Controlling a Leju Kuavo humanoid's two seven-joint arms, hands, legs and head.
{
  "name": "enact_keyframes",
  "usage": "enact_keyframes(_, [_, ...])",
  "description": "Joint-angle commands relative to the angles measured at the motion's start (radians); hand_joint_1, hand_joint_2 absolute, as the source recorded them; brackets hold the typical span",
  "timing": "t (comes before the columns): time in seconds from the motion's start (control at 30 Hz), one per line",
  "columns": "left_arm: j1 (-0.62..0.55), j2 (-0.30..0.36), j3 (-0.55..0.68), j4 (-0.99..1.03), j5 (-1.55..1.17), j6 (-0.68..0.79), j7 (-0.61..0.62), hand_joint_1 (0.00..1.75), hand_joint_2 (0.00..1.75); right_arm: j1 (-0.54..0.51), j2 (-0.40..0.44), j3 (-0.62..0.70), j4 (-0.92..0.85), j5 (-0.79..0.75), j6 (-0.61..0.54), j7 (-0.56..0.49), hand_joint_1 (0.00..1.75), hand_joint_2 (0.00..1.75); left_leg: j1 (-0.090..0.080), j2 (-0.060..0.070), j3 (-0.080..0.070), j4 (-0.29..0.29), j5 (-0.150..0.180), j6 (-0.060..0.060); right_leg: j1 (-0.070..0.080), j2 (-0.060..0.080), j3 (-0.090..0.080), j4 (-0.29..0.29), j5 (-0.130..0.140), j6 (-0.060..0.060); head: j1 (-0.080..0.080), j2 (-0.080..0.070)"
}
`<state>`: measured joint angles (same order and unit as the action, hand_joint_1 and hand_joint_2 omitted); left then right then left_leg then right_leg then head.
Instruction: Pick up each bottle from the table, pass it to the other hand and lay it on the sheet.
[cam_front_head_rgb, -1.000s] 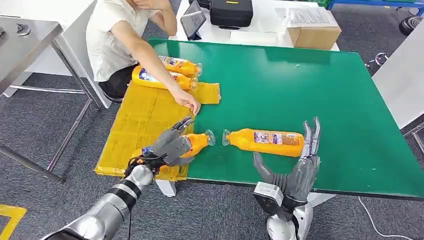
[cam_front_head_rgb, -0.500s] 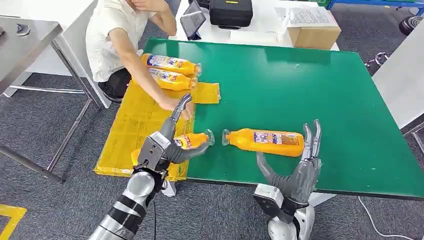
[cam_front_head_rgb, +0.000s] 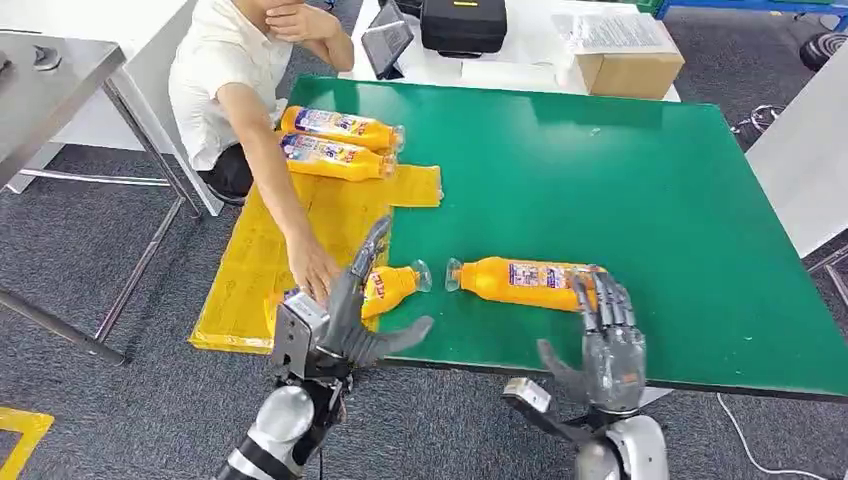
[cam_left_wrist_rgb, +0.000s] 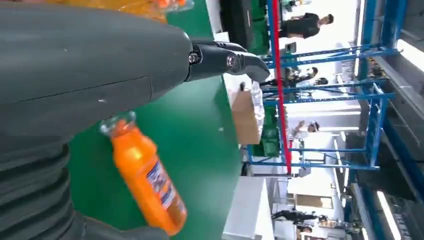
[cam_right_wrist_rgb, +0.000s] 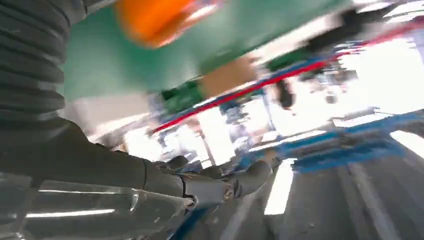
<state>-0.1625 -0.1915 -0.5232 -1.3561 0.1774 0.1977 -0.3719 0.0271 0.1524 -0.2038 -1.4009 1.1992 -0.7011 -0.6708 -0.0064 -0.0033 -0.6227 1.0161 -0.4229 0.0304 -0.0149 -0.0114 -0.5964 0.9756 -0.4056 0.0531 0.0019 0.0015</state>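
orange bottle label unreadable, right hand open beside it, left hand open

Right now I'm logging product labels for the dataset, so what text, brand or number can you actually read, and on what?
None can be read.
Bottle on the green table: blue and white label, print too small.
Two bottles on the yellow sheet: labels too small.
Bottle by the left hand: label partly hidden, unreadable.
Paper on the cardboard box: lines of print, too small.
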Motion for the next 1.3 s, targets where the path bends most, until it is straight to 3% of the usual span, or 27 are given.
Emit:
enact_keyframes(0.03, [-0.013, 0.03, -0.108, 0.073, 0.034, 0.029, 0.051, 0.0, 1.75, -0.151, -0.186, -0.137, 0.316, 0.068, 0.003, 0.15, 0.0, 1.75, 0.0, 0.001, 0.007, -0.002, -0.001, -0.002, 0.0, 0.002, 0.007, -0.003, 0.0, -0.002, 0.0, 0.0])
enact_keyframes(0.33, [-0.024, 0.022, -0.138, 0.077, 0.018, 0.042, 0.035, 0.0, 1.75, -0.242, -0.215, -0.043, 0.507, 0.064, 0.003, 0.195, 0.0, 1.75, 0.002, 0.003, 0.007, -0.001, -0.002, -0.002, 0.002, 0.004, 0.006, -0.002, 0.0, -0.002, -0.001, 0.0])
enact_keyframes(0.8, [-0.024, 0.022, -0.138, 0.077, 0.018, 0.042, 0.035, 0.0, 1.75, -0.242, -0.215, -0.043, 0.507, 0.064, 0.003, 0.195, 0.0, 1.75, 0.001, 0.002, 0.005, -0.001, -0.001, -0.002, 0.001, 0.003, 0.004, -0.001, 0.0, -0.002, 0.0, 0.0])
enact_keyframes(1.03, [-0.051, 0.009, -0.166, 0.093, 0.033, 0.028, 0.042, 0.0, 1.75, -0.42, -0.231, 0.148, 0.791, -0.021, 0.003, 0.202, 0.0, 1.75, 0.001, 0.007, 0.004, -0.001, -0.001, -0.002, 0.002, 0.007, 0.002, 0.0, 0.001, -0.001, 0.0, 0.0])
enact_keyframes(1.3, [-0.067, 0.005, -0.193, 0.136, 0.076, -0.01, 0.067, 0.0, 1.75, -0.492, -0.25, 0.286, 0.877, -0.02, 0.028, 0.283, 0.0, 1.75, 0.001, 0.005, 0.005, -0.001, -0.001, -0.001, 0.001, 0.004, 0.003, 0.0, 0.0, -0.001, 0.0, 0.0])
